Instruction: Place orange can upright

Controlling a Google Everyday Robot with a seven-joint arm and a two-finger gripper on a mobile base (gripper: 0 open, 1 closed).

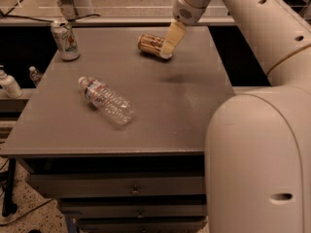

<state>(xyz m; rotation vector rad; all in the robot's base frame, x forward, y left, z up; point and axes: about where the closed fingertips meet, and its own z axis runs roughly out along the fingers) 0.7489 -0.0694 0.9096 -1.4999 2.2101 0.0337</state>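
**Item:** orange can (150,43).
**Location:** far middle of the table (194,110), lying on its side, well apart from the white can (65,40) and the water bottle (106,100).
**Gripper** (168,51): at the can's right end, touching or just beside it (open or closed, we cannot tell).
**Risk, as we judge it:** an off-centre nudge rolls the can toward the far edge, and a hold on its end alone may slip in tilting.
**Appearance:** metallic orange-gold, pale label markings.
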